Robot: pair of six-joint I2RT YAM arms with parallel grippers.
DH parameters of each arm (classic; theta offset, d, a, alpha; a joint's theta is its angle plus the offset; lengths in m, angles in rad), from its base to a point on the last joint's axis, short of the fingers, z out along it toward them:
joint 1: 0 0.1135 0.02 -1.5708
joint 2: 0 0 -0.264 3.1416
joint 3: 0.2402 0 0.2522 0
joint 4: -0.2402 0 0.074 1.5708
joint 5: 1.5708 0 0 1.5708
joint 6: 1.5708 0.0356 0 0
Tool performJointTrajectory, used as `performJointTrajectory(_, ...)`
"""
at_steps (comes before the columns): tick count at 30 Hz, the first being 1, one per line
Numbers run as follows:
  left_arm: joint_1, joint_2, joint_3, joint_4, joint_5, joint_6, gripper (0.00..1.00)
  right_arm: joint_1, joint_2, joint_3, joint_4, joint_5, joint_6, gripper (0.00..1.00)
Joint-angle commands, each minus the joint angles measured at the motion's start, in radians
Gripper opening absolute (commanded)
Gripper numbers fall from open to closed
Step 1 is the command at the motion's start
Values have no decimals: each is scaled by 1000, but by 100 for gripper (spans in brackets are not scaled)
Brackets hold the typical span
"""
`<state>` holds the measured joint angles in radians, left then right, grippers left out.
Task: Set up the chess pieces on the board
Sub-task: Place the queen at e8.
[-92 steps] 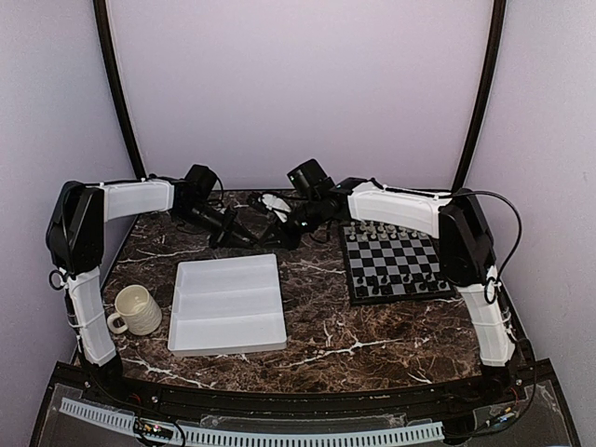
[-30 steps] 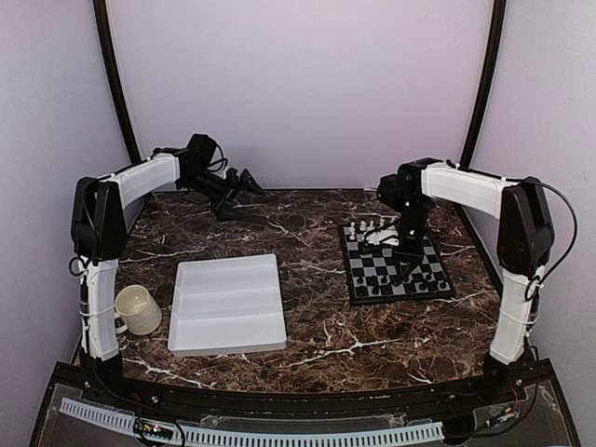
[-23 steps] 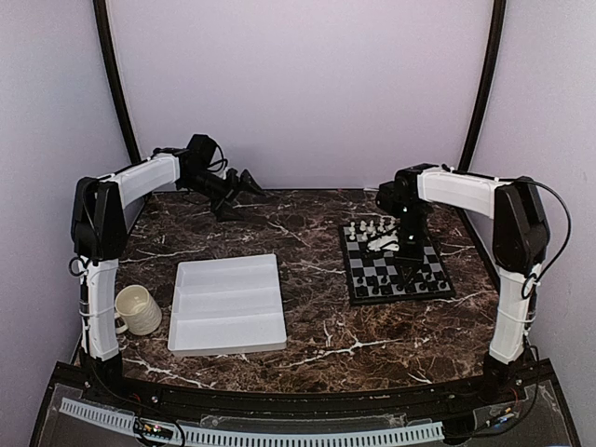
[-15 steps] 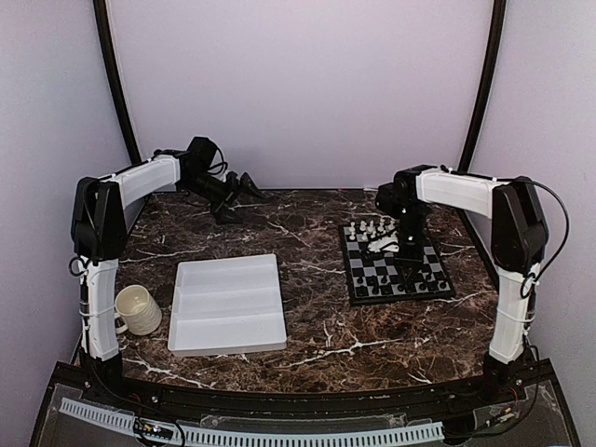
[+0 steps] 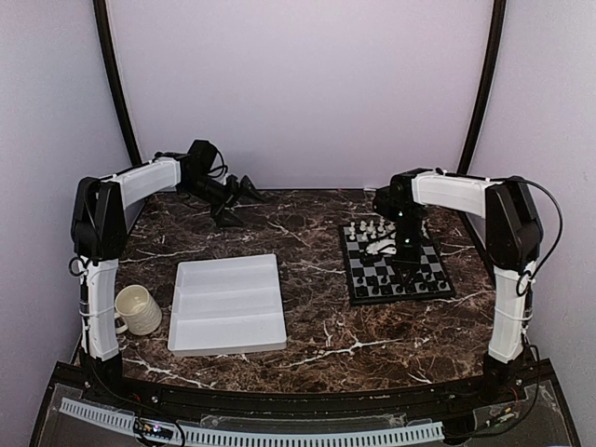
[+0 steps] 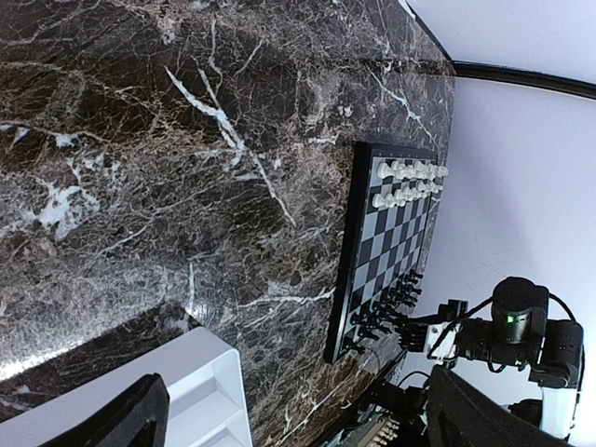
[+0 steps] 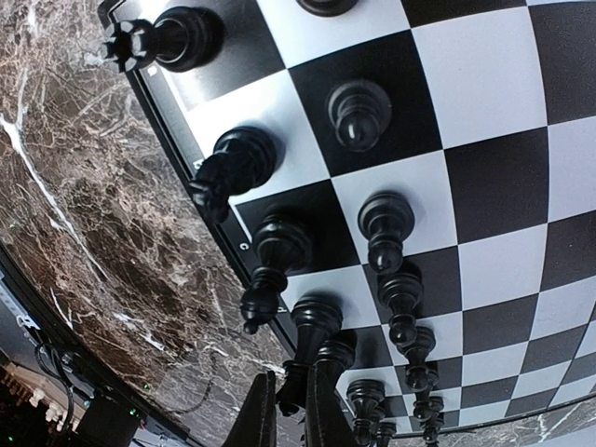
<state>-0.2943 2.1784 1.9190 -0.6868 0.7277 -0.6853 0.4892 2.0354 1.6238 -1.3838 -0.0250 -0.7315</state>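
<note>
- The right arm [image 5: 456,191] is bent down over the board [image 5: 430,263] at the tabletop's [image 5: 317,317] right; its jaws are pinched on the head of a black piece [image 7: 312,326] in the near rows.
- The left arm [image 5: 140,179] is raised far-left, its jaws spread wide and empty.
- A white tray [image 5: 228,303] and a mug [image 5: 137,309] are set well left.
- The pinch is shown best by the right wrist view.

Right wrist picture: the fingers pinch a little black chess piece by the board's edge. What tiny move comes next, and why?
Probably open the right fingers a little. The small black chess piece between them seems to stand in line with the other black pieces along the edge of the black-and-silver checked chessboard, so it looks ready to let go.
</note>
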Motion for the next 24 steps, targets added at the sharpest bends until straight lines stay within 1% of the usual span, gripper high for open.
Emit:
performJointTrajectory(1, 6, -28, -25, 14, 27, -8, 99, 2, 12, 22, 3, 6, 11, 0)
performJointTrajectory(18, 6, -28, -55, 46, 48, -28, 99, 2, 27, 38, 5, 4, 15, 16)
performJointTrajectory(24, 6, -24, -61, 57, 54, -34, 99, 2, 24, 42, 4, 9, 17, 20)
